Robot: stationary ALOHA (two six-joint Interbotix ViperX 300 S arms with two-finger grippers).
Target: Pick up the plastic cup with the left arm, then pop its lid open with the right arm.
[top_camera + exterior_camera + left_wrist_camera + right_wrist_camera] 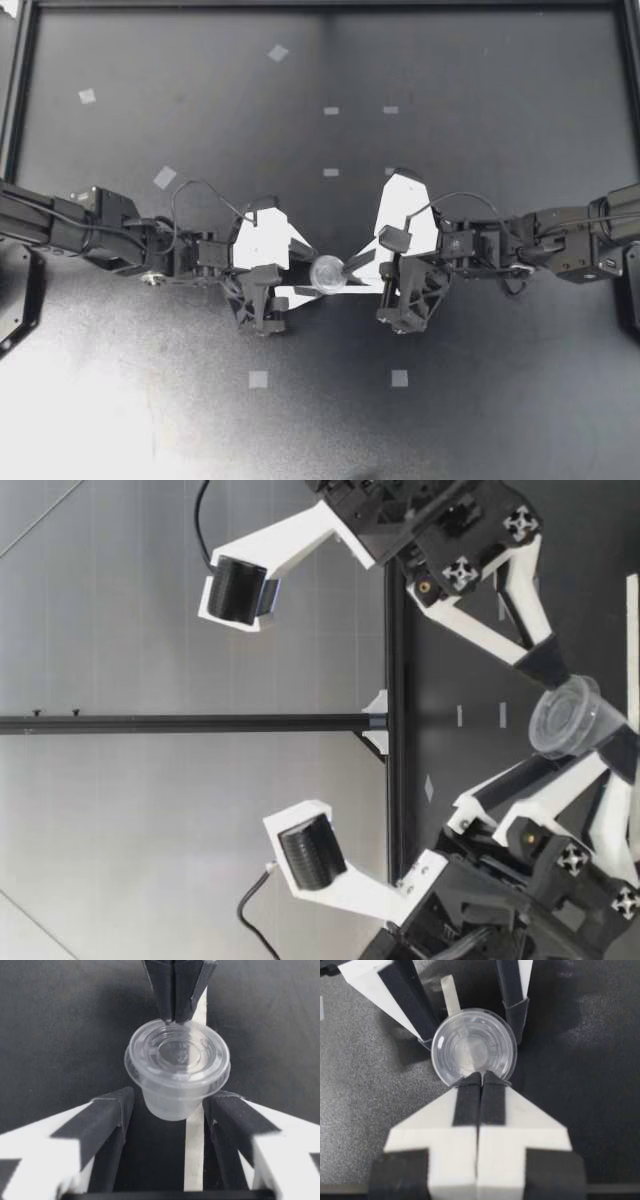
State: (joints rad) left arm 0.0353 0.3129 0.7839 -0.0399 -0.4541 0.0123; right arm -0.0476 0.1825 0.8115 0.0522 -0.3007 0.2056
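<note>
Left gripper (pixel 318 273): enters from the left edge of the overhead frame and ends just below frame centre. Its jaws stand partly apart around a clear plastic cup (pixel 327 272), not yet closed on it. In the left wrist view both padded fingers (pixel 112 1115) stand open on either side of the cup's tapered wall, under the rim. The cup sits upright between the open fingers, with a clear lid (pixel 177 1052) seated on it. Whether the cup's base touches the table cannot be told.

Right gripper (pixel 348 268): enters from the right edge and meets the cup from the opposite side. Its jaws are fully together, with no gap visible, and the tips rest on the lid's edge. Whether a thin lip of the lid is nipped between them cannot be told.

Surroundings: black table (pixel 480 120); a white tape strip (pixel 194 1150) under the cup; small tape marks (pixel 258 379) scattered about.

Step in hand, as judged: one arm is set to close on the cup and the lid edge is engaged by the other. The next move calls for a steady brace that does not crush the thin wall, and a lift applied at the lid edge only.
</note>
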